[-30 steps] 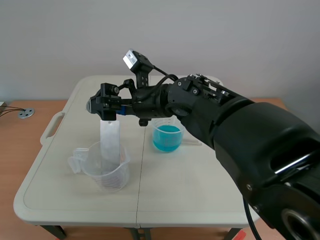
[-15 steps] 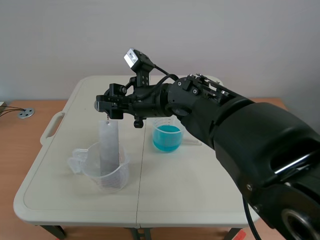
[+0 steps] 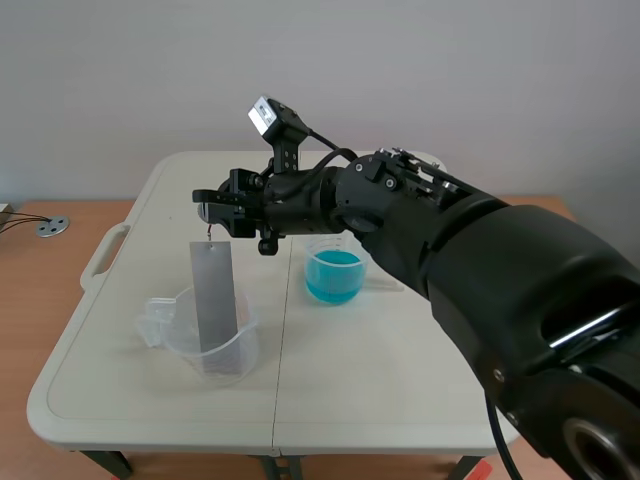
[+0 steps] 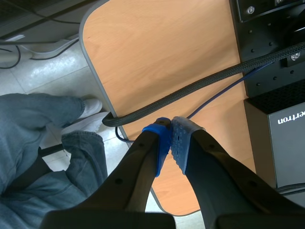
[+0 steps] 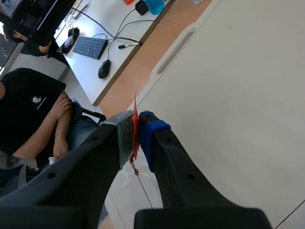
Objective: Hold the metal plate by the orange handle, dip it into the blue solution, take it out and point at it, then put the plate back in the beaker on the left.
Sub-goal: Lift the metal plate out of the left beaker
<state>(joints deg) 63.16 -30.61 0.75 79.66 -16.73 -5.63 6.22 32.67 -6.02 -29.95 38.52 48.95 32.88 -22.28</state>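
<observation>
Right gripper hangs directly above the clear plastic measuring beaker at the left of the cream folding table. Its two pads are pinched onto the thin orange handle. The flat grey metal plate hangs upright from that handle, its lower end inside the clear beaker and most of its length above the rim. The small beaker of blue solution stands apart, to the right of the clear beaker and a little farther back. Left gripper is nowhere near the clear beaker, and its pads are pressed together on nothing. Assessment: the plate is part-way through the clear beaker's mouth, so travel should be straight up or straight down over its centre, and slow. The plate appears to hang from a fine wire and would likely swing against the rim or tip the light beaker if moved sideways too early. The pinch on so thin a tab should stay firm and square. Not established: which way the plate is headed, since no blue residue can be made out on it. Also unseen are the plate's bottom edge behind the beaker wall, the join of wire to plate, and the left arm itself, which is absent from the scene view.
</observation>
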